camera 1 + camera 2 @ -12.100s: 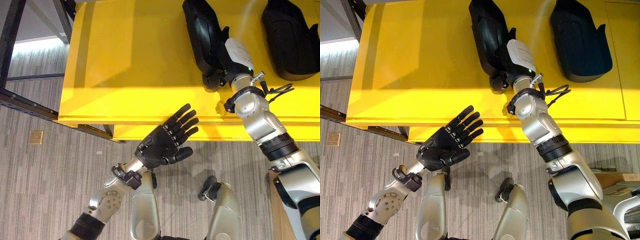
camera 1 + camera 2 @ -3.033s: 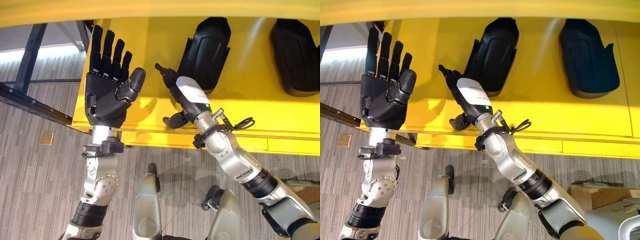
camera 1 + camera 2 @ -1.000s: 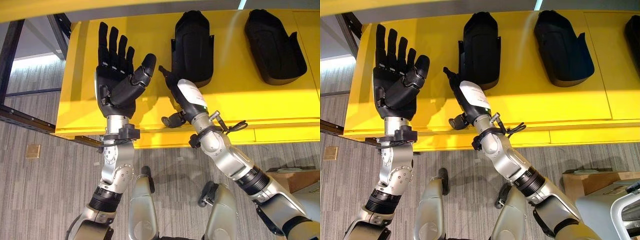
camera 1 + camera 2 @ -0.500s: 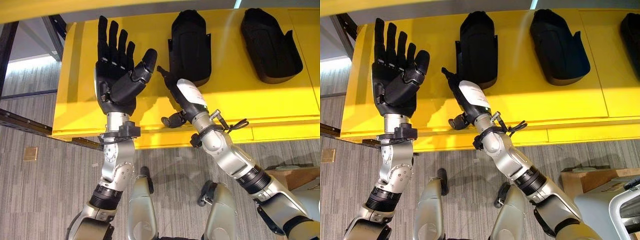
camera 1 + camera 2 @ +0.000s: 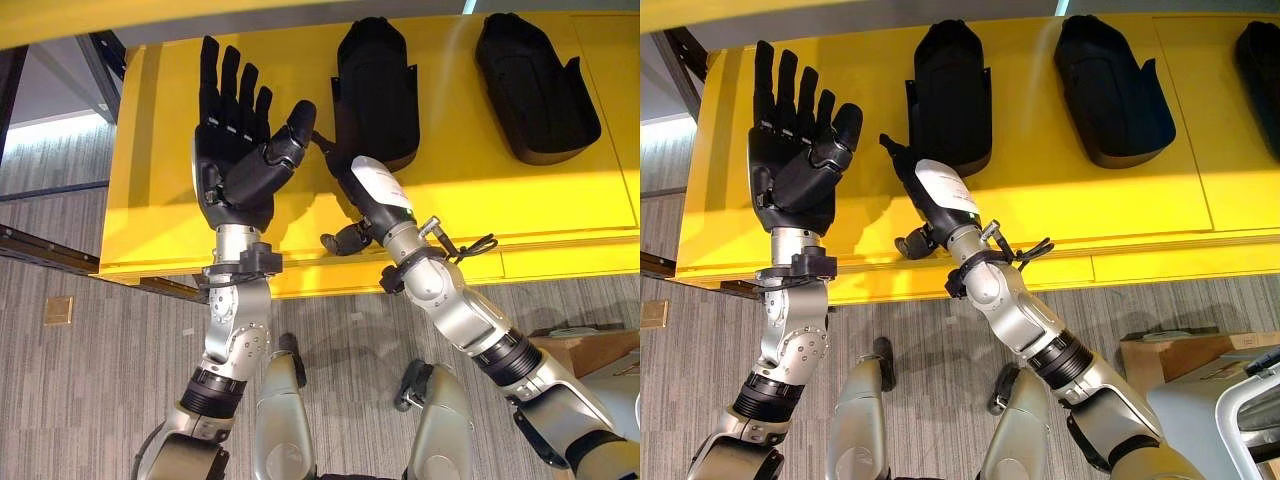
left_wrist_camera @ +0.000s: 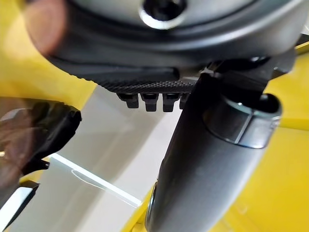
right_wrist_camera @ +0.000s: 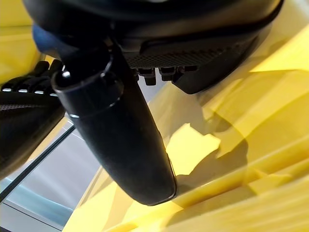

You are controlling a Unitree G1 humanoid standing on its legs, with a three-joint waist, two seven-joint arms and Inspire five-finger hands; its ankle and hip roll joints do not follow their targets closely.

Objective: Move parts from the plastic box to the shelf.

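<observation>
Two black moulded parts lie on the yellow shelf [image 5: 160, 200]: one in the middle [image 5: 375, 90] and one to its right [image 5: 535, 85]. A third part [image 5: 1262, 55] shows at the right edge. My right hand [image 5: 378, 190] is open over the shelf's front. Its straight fingers reach to the near left corner of the middle part, and I cannot tell whether they touch it. My left hand [image 5: 235, 175] is raised beside it, palm towards the camera, fingers spread and holding nothing. The right wrist view shows the right hand's thumb [image 7: 116, 130] above the yellow shelf board.
A second yellow board [image 5: 200, 15] runs across above the shelf. A dark metal frame [image 5: 50, 245] stands at the shelf's left end over grey floor. A cardboard box [image 5: 590, 345] and a pale grey object [image 5: 1240, 420] sit at the lower right.
Twelve seconds ago my right hand lay on the middle part and my left hand was below the shelf edge. In the last second only the camera and my left hand have shifted slightly.
</observation>
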